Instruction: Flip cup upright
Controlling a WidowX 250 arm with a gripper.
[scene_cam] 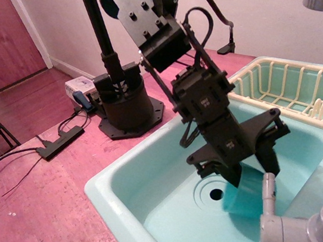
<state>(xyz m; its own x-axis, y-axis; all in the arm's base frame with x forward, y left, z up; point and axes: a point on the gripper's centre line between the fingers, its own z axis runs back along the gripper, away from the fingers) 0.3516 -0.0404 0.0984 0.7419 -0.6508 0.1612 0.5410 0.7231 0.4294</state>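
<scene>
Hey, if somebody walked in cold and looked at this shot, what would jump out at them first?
The black robot arm dominates, reaching down from the upper left into the pale mint sink. Its open gripper hangs right over a teal cup beside the drain, hiding a small part of it. A cream dish rack sits behind the basin, and a grey faucet crowds the lower right corner.
</scene>
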